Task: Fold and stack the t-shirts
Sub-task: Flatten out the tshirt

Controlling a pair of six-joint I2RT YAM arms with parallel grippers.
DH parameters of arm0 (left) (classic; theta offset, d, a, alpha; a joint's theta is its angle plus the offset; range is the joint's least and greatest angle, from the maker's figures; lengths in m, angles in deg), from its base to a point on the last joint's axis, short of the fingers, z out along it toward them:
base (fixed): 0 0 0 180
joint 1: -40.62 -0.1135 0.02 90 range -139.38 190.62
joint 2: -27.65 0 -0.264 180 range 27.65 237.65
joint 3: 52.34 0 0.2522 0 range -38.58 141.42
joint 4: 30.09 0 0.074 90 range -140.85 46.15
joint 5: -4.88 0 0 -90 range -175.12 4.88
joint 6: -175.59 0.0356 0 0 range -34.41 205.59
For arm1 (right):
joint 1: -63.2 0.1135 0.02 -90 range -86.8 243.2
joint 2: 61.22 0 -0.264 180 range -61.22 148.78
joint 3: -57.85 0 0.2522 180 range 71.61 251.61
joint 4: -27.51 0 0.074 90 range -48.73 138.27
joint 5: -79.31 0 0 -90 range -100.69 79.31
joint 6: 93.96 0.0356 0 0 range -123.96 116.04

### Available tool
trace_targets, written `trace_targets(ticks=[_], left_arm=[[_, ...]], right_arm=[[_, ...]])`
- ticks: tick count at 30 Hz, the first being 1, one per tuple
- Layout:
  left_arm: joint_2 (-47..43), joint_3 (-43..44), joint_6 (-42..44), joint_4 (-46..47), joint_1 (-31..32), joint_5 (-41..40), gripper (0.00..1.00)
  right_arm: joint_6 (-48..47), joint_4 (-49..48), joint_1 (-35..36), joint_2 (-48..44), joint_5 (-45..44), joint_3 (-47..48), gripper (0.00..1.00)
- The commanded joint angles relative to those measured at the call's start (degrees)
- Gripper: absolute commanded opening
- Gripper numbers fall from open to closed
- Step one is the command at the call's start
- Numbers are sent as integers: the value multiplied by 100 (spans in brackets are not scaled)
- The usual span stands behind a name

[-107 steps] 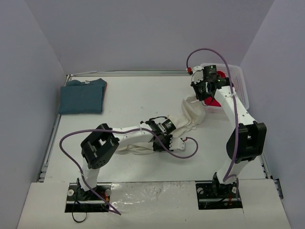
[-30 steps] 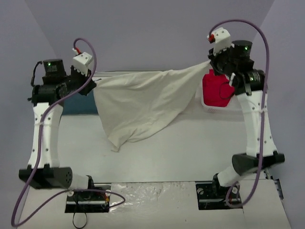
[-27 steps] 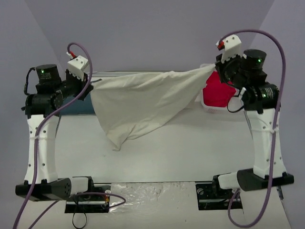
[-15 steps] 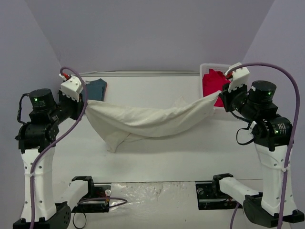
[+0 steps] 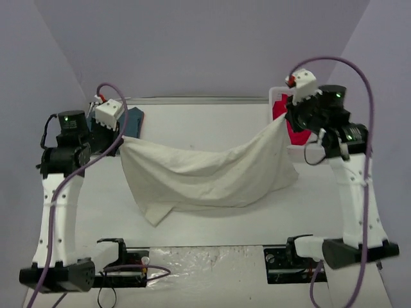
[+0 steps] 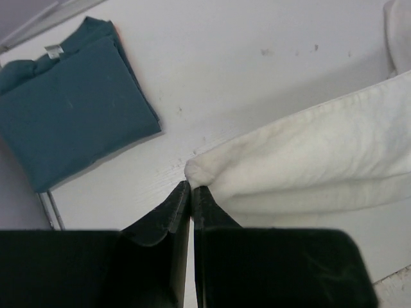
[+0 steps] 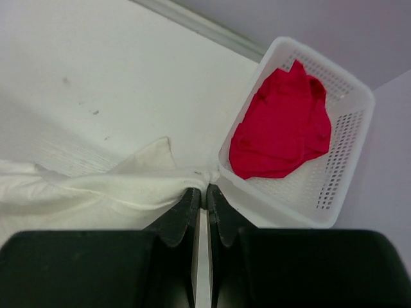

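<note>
White table [image 5: 212, 122], and the cream-white shirt [image 5: 212, 176] sags between the claws: left gripper [image 5: 122, 139] clenched on one corner, right gripper [image 5: 281, 122] pinching the other. Spreading step, I'd say. Next, lay it flat below them. The teal shirt [image 6: 70, 109] sits folded beyond the left claw, the red shirt [image 7: 282, 128] in the basket [image 7: 347, 147] beyond the right.

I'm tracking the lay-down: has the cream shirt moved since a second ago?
Yes. The cream shirt has come down: its top edge, then level with the back rail of the table, now sags well below it in the top view.
</note>
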Motion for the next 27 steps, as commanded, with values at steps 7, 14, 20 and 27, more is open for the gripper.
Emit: trace_targets(ticks=[7,14,20,27], left_arm=[[2761,1666,-51,441,-86,-92,2],[4100,4355,-243,-445,-199,118,2],[2556,4123,-324,-465,-480,470,2],[-430,1214,1028,-751,-516,856,2]], right_arm=[[-272,-670,-45,3333,-622,1735,0],[-254,200,-80,4443,-666,4882,0],[-404,156,-142,2653,-623,3907,0],[-597,374,-151,-464,210,780,1]])
